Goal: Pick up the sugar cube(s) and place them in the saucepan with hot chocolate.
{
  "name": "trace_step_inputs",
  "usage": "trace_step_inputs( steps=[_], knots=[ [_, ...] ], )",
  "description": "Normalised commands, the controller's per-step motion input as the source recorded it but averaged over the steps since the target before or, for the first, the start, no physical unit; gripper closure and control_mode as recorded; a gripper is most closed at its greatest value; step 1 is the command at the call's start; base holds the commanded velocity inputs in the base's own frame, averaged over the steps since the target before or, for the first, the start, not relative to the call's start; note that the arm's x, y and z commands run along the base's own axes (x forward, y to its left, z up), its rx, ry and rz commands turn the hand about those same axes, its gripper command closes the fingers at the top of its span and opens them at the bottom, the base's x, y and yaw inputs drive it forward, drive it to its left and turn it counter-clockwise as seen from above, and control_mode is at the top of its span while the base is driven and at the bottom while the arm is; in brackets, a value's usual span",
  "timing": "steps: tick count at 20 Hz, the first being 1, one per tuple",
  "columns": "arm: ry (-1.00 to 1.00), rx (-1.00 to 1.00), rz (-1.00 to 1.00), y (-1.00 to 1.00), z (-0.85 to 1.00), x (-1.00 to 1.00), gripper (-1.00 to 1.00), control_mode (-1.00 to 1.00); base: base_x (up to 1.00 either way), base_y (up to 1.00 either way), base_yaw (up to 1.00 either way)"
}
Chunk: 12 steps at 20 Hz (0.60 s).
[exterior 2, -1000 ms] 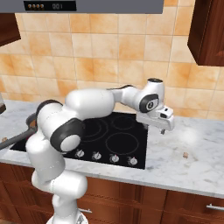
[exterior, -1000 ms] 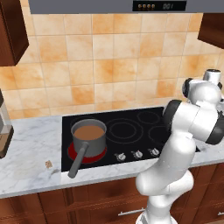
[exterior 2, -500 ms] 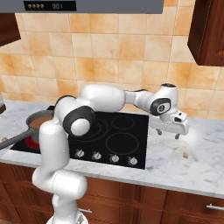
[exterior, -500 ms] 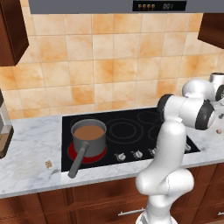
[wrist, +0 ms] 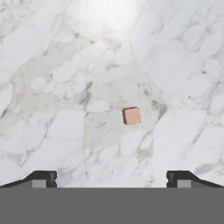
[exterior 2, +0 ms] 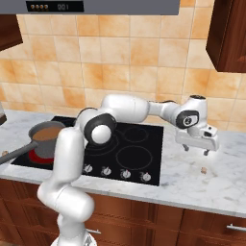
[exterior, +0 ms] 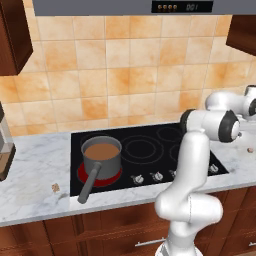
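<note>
A tiny tan sugar cube (exterior 2: 203,169) lies on the marble counter right of the hob, also seen as sugar cube (exterior: 249,149). My gripper (exterior 2: 196,149) hangs open just above and slightly behind it, pointing down. In the hand view the sugar cube (wrist: 131,116) sits a little right of centre, ahead of my wide-apart fingertips (wrist: 43,179), with nothing between them. The grey saucepan (exterior: 101,152) with brown hot chocolate stands on the hob's front left red ring, handle toward the counter edge. A second sugar cube (exterior: 55,187) lies left of the hob.
The black hob (exterior 2: 129,153) with its front row of knobs lies between the saucepan (exterior 2: 46,137) and the gripper. A tiled wall runs behind the marble counter (exterior 2: 221,185). A dark wall cabinet (exterior 2: 229,33) hangs above the right end.
The arm has swung right, from over the hob's right edge out to the marble counter, bringing the gripper over the right-hand cube. The jaws stayed open.
</note>
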Motion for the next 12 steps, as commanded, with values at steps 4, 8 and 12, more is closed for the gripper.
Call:
trace_step_inputs(
  steps=[4, 8, 12],
  knots=[
    [0.02, 0.05, 0.00, -0.67, -0.34, 0.05, -1.00, -1.00, 0.00, 0.00, 0.00],
    [0.00, 0.09, 0.00, -0.42, -0.29, 0.24, -1.00, -1.00, 0.00, 0.00, 0.00],
    [0.01, 0.17, 0.02, -0.36, -0.26, 0.25, -1.00, -1.00, 0.00, 0.00, 0.00]
  ],
)
